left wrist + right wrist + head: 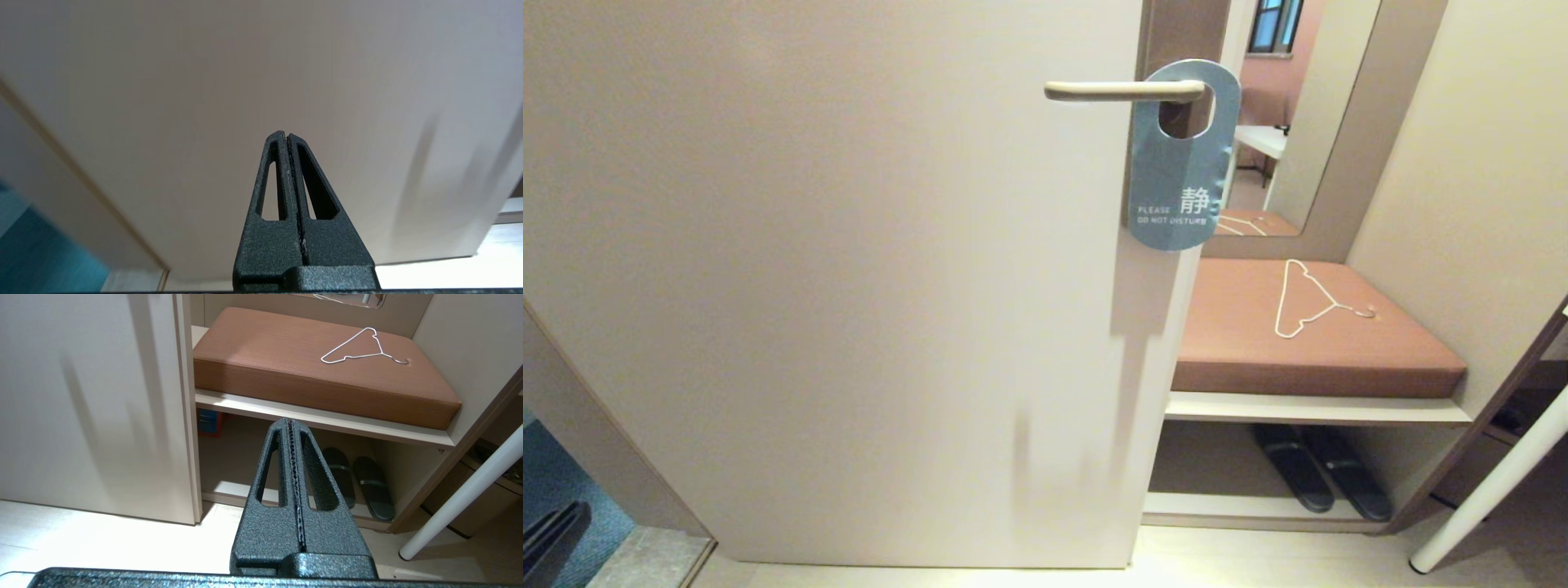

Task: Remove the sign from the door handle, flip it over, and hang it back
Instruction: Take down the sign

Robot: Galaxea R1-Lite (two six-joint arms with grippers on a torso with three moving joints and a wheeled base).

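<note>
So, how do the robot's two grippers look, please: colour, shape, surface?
Both look alike. The left gripper and the right gripper are black with a rough, grainy surface. Each finger is a narrow triangle with a long slot cut through it. The inner pads are ribbed. No cables or markings are visible.

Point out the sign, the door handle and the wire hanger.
sign (pixel 1172 192), head view, blue face above the lettering.
door handle (pixel 1111 91), head view, middle of the lever.
wire hanger (pixel 356 349), right wrist view, its sloping arm.

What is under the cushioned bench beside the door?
Under the brown bench cushion and its shelf sits an open cubby holding a pair of dark slippers, side by side on the bottom board. The door covers the cubby's left part in the head view.
</note>
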